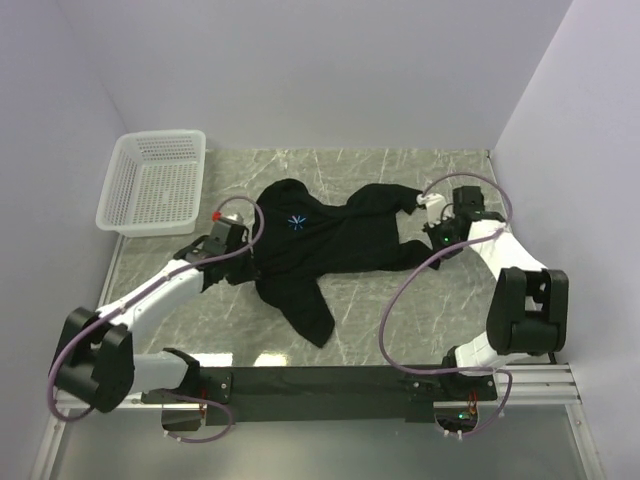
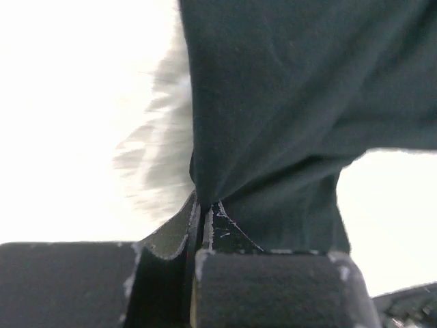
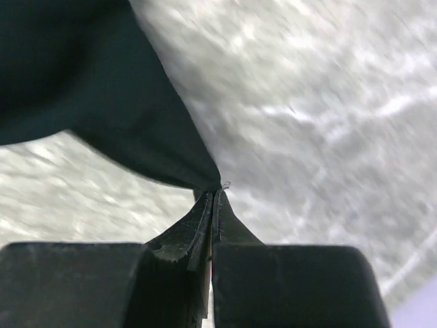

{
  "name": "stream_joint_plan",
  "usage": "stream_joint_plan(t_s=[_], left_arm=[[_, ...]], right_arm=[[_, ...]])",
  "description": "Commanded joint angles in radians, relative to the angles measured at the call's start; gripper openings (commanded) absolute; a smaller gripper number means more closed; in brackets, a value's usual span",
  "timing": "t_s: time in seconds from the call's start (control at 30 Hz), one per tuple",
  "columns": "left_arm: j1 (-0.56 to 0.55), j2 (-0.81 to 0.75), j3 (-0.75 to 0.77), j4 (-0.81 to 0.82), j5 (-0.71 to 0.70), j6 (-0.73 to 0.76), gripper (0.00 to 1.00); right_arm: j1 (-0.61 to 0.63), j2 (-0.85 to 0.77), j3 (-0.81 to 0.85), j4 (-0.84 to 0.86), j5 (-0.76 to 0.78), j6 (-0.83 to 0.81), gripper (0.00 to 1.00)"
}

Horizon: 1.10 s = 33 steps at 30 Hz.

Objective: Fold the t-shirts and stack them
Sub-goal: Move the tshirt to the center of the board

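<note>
- Your black t-shirt (image 1: 340, 245) lies spread and rumpled across the middle of the worktop (image 1: 400, 300), logo up.
- Your left jaws pinch its 9 o'clock edge.
- Your right jaws pinch its 3 o'clock corner.
- The basket (image 1: 155, 185) sits apart at 10 o'clock.

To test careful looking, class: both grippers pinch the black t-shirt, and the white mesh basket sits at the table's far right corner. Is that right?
No. The top external view shows the white mesh basket at the far left corner of the table. The left gripper and right gripper do both pinch the black t-shirt.
</note>
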Motion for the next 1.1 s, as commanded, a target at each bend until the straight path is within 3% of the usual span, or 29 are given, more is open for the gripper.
stream_joint_plan(t_s=[0.0,0.27,0.47,0.57,0.6,0.63,0.67,0.73,0.8,0.9,1.07], left_arm=[[0.035,-0.039,0.036,-0.172,-0.09,0.082,0.01],[0.08,0.019,0.14,-0.27,-0.17,0.049,0.01],[0.166,0.041,0.204,-0.316,-0.126,0.061,0.01],[0.175,0.057,0.22,-0.316,-0.034,0.078,0.24],[0.175,0.064,0.223,-0.318,0.035,0.082,0.47],[0.174,0.062,0.223,-0.325,0.071,0.082,0.59],[0.173,0.053,0.221,-0.331,0.097,0.078,0.81],[0.173,-0.007,0.236,-0.388,0.097,0.068,0.99],[0.175,-0.047,0.27,-0.434,0.053,0.05,0.99],[0.177,-0.103,0.258,-0.467,0.066,0.012,0.99],[0.175,-0.119,0.042,-0.312,0.263,-0.07,0.92]], right_arm=[[-0.047,-0.069,-0.043,-0.058,0.033,-0.084,0.0],[-0.257,-0.137,-0.048,-0.062,0.119,-0.143,0.0],[-0.386,-0.209,-0.031,-0.237,-0.051,-0.324,0.0],[-0.404,-0.279,-0.07,-0.361,-0.111,-0.459,0.0],[-0.406,-0.298,-0.087,-0.358,-0.106,-0.463,0.09],[-0.406,-0.328,-0.103,-0.351,-0.089,-0.46,0.24],[-0.41,-0.342,-0.118,-0.333,-0.086,-0.439,0.43],[-0.415,-0.377,-0.12,-0.317,-0.117,-0.411,0.51],[-0.412,-0.391,-0.104,-0.302,-0.158,-0.37,0.57],[-0.375,-0.372,-0.077,-0.308,-0.259,-0.355,0.59],[-0.245,-0.272,-0.063,-0.328,-0.394,-0.399,0.59]])
